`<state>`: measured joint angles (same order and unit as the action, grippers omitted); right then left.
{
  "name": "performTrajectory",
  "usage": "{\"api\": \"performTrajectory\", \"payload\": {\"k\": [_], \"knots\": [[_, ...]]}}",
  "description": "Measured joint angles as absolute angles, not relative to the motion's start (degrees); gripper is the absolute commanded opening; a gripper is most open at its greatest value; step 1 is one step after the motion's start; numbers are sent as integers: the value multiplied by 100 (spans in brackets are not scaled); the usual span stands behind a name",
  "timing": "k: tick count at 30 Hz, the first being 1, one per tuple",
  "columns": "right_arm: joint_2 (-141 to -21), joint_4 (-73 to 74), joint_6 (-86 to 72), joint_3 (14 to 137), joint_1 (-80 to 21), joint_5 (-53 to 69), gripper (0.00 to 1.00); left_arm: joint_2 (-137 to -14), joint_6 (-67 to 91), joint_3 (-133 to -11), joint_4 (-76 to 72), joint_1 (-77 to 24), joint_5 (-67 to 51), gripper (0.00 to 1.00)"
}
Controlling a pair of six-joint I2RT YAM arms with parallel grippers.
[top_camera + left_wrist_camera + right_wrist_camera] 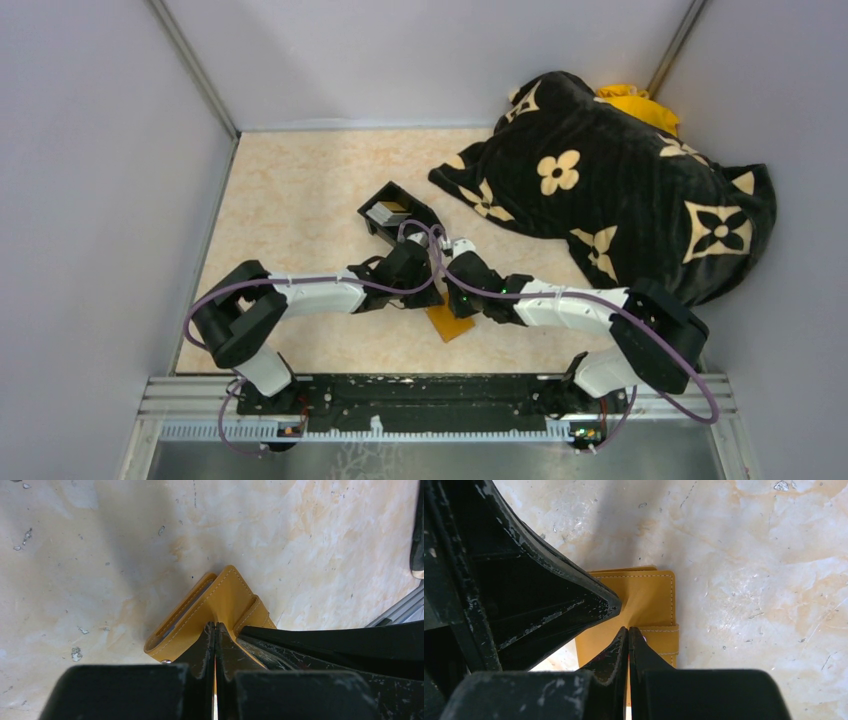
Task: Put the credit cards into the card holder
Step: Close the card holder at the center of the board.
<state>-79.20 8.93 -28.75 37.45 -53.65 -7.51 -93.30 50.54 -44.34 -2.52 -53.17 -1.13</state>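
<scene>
Left pincer [215,625] nipped tight on card holder [225,594] edge; right pincer [628,629] nipped tight on it from other side.

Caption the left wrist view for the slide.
Left gripper pinched shut on the edge of the orange holder, marbled table behind.

Looking down, under soft even light, on a scuffed cream tabletop [290,190] marbled with orange, boxed in by pale grey walls [100,150] and metal corner posts [195,68], and taking in a black flower-patterned blanket [620,190] heaped at far right.
</scene>
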Motion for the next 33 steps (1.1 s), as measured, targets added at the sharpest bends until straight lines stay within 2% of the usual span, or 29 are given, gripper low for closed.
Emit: {"api": "performTrajectory", "payload": {"k": [33], "knots": [[-6906, 34, -4530, 2449, -5463, -1280, 0, -9507, 5022, -4888, 143, -5566, -56, 0]]}}
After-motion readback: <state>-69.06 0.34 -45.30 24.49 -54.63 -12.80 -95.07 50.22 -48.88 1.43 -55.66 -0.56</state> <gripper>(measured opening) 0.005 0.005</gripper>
